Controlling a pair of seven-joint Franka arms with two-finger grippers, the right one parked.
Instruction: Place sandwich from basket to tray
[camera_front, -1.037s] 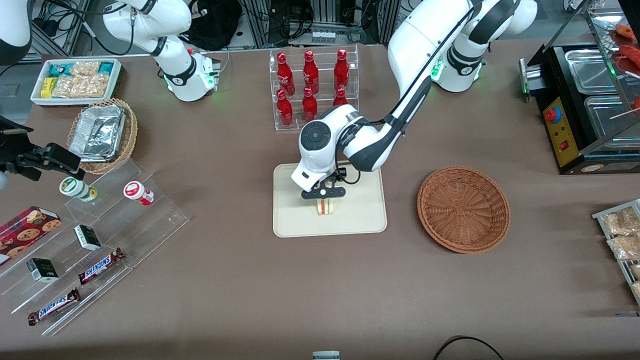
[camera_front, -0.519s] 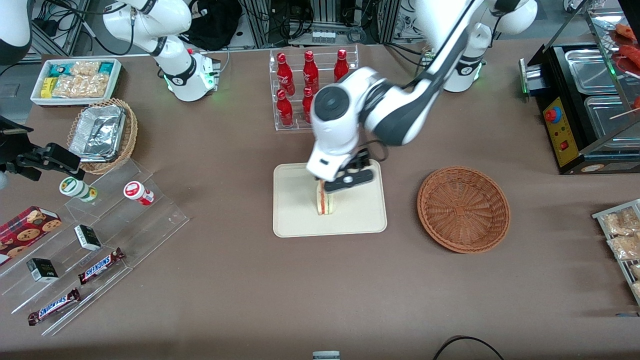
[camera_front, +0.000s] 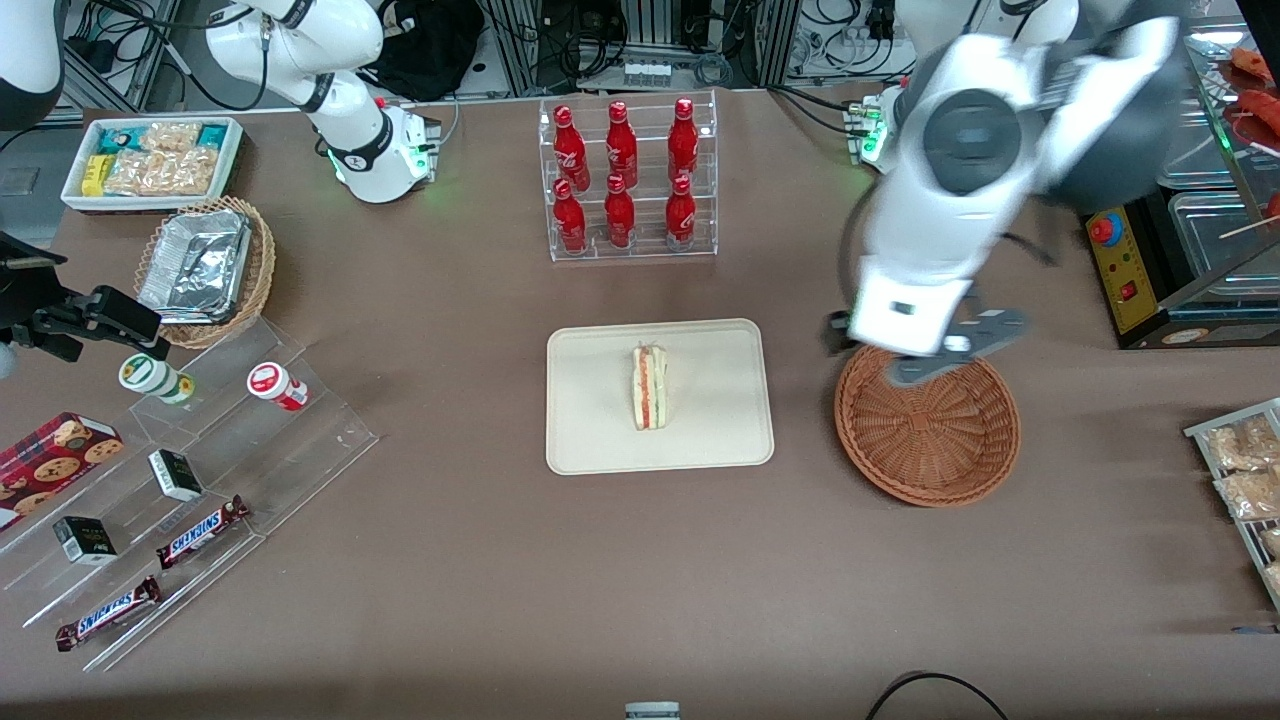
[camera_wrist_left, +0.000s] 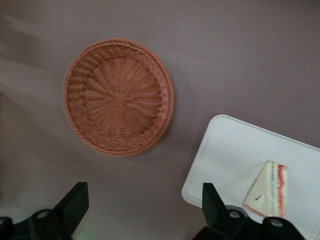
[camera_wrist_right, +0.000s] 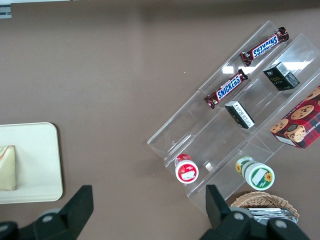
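Note:
The sandwich (camera_front: 650, 387) stands on edge near the middle of the cream tray (camera_front: 600, 440), its red and green filling stripe showing. The left wrist view also shows the sandwich (camera_wrist_left: 269, 190), the tray (camera_wrist_left: 235, 150) and the reddish-brown basket (camera_wrist_left: 118, 97), which holds nothing. My gripper (camera_front: 925, 350) hangs high above the rim of the basket (camera_front: 927, 420) farthest from the front camera, well away from the tray. It is open with nothing between its fingers (camera_wrist_left: 80, 200), and the gripper (camera_wrist_left: 144, 192) looks down on the basket and part of the tray.
A clear rack of red bottles (camera_front: 625, 180) stands farther from the camera than the tray. Toward the parked arm's end are stepped acrylic shelves (camera_front: 200, 470) with snacks, a light wicker basket (camera_front: 205, 270) and a white bin (camera_front: 150, 160). A black food warmer (camera_front: 1170, 220) flanks the working arm.
The gripper let go of the sandwich on the tray, rose, and swung toward the working arm's end, ending above the basket. The sandwich stays standing on the tray.

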